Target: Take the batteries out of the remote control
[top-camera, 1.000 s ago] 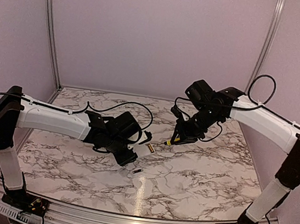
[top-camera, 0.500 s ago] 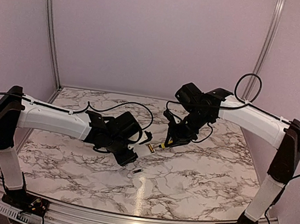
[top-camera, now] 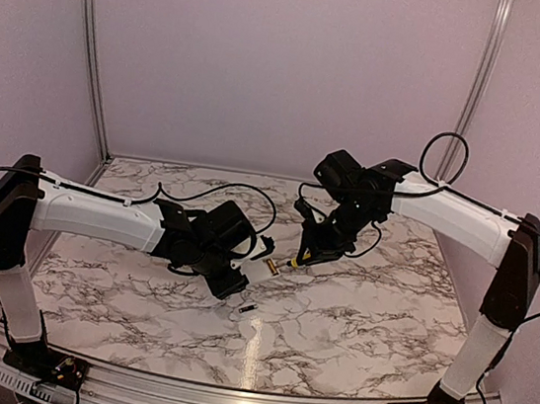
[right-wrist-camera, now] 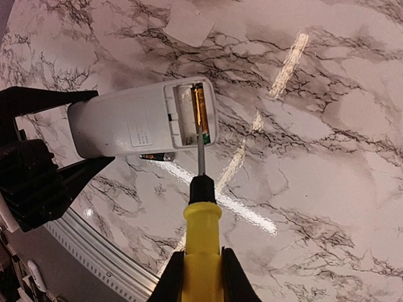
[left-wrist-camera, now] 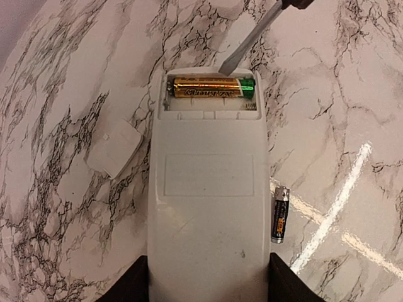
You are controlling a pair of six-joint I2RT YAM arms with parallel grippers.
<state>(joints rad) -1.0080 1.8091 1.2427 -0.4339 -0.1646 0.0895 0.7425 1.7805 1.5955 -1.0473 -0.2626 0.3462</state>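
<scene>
My left gripper (left-wrist-camera: pixel 208 277) is shut on the white remote control (left-wrist-camera: pixel 208 201), one finger on each long side, holding it just above the table. The battery recess at its far end is uncovered, and a gold battery (left-wrist-camera: pixel 211 87) lies across it. A dark battery (left-wrist-camera: pixel 280 214) lies on the marble just to the right of the remote. My right gripper (right-wrist-camera: pixel 201 270) is shut on a yellow-handled screwdriver (right-wrist-camera: pixel 201 233). The screwdriver's metal tip (left-wrist-camera: pixel 228 65) hovers just above the recess by the gold battery (right-wrist-camera: pixel 200 107). From above, both grippers meet at mid-table near the remote (top-camera: pixel 260 265).
The loose white battery cover (left-wrist-camera: pixel 114 148) lies flat on the marble to the left of the remote and shows again in the right wrist view (right-wrist-camera: pixel 189 25). The aluminium table rail (right-wrist-camera: pixel 101 251) runs along the near edge. Pink walls close the back and sides.
My right arm has swung left with the screwdriver, bringing its tip to the remote's battery recess. It has held nearly still for the last half second. The left arm has not moved.
</scene>
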